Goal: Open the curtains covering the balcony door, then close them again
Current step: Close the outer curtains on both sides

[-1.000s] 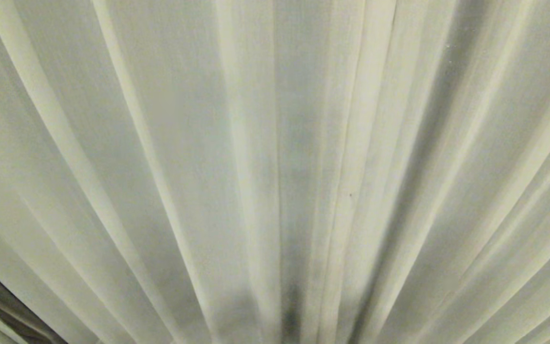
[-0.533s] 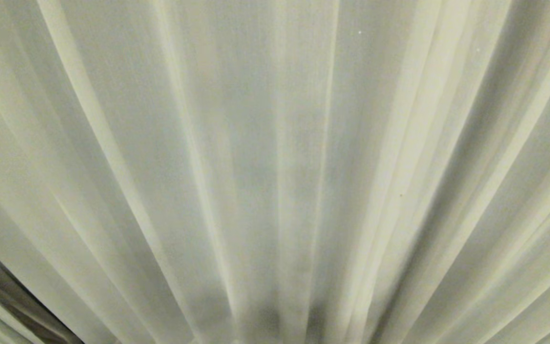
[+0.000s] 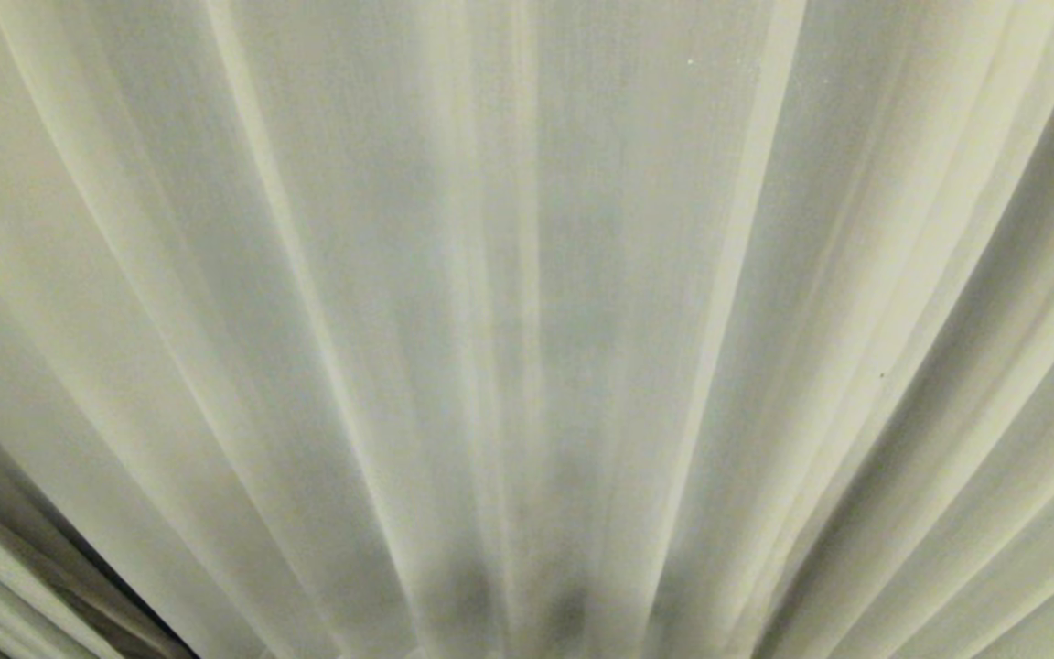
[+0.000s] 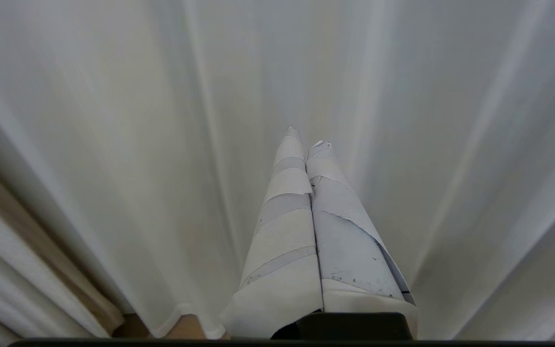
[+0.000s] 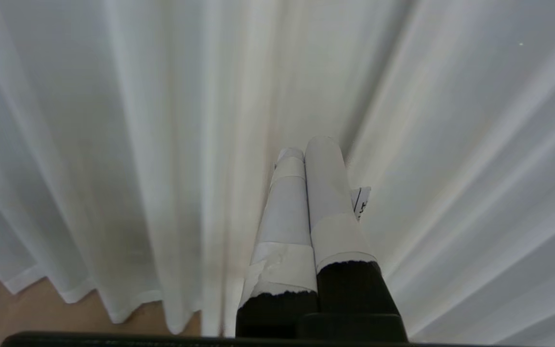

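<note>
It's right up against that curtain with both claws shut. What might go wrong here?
1. Both sets of jaws are shut and hold nothing, so the left gripper and right gripper must open before grasping; a poke would only push the curtains away.
2. Fabric fills the head view, hiding the door, so aiming is harder.

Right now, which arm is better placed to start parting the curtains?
Left, probably: a dark gap in the curtains shows at lower left. Left gripper and right gripper are both shut, holding nothing.

A strip of tan floor (image 5: pixel 27 308) shows (wood-toned, evenly lit).
</note>
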`<state>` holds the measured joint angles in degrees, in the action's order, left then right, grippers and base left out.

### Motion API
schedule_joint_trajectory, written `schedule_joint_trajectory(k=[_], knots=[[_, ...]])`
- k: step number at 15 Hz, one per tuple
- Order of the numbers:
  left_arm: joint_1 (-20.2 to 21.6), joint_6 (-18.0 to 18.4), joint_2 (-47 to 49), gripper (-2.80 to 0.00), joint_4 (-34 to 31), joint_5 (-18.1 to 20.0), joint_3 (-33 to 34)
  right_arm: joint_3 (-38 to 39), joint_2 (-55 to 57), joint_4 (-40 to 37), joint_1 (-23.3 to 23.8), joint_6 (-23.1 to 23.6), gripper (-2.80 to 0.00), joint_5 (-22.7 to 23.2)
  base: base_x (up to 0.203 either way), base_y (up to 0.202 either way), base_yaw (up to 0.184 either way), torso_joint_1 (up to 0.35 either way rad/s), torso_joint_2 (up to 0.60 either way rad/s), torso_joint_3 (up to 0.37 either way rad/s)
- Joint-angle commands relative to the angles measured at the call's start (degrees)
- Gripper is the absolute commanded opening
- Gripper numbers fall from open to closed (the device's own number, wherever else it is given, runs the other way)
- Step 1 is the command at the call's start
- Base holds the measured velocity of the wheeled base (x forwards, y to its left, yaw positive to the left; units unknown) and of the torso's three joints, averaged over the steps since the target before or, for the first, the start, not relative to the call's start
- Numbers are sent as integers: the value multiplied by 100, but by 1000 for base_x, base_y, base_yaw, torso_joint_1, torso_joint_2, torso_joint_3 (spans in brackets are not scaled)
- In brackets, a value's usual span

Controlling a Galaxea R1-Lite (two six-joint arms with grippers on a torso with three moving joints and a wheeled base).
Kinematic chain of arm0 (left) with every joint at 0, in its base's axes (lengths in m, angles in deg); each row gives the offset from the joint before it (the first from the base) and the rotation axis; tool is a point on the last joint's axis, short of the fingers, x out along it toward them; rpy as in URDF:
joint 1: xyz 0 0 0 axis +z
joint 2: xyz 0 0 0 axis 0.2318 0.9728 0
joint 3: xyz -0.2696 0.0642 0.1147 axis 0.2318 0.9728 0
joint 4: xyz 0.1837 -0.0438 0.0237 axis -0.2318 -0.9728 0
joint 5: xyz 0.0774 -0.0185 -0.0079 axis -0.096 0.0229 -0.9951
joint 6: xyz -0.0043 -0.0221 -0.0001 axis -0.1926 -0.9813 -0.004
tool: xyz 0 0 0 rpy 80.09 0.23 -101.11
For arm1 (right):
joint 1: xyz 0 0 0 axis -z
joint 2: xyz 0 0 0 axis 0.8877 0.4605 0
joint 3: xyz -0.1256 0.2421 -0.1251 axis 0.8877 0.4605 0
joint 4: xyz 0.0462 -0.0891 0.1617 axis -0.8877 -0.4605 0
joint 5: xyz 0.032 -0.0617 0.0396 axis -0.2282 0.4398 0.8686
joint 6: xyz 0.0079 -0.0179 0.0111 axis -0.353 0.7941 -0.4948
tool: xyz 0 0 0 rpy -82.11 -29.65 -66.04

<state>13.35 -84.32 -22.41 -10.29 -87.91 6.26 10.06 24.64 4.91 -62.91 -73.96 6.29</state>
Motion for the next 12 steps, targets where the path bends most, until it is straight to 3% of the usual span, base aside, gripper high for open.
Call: schedule_joint_trajectory(k=[1, 12], knots=[[1, -11, -7, -280, 8, -4, 0, 1, 9, 1, -2, 7, -280, 5, 0, 191, 0, 3, 3, 2], [-4, -160, -7, -280, 26, -4, 0, 1, 9, 1, -2, 7, -280, 5, 0, 188, 0, 2, 3, 4]])
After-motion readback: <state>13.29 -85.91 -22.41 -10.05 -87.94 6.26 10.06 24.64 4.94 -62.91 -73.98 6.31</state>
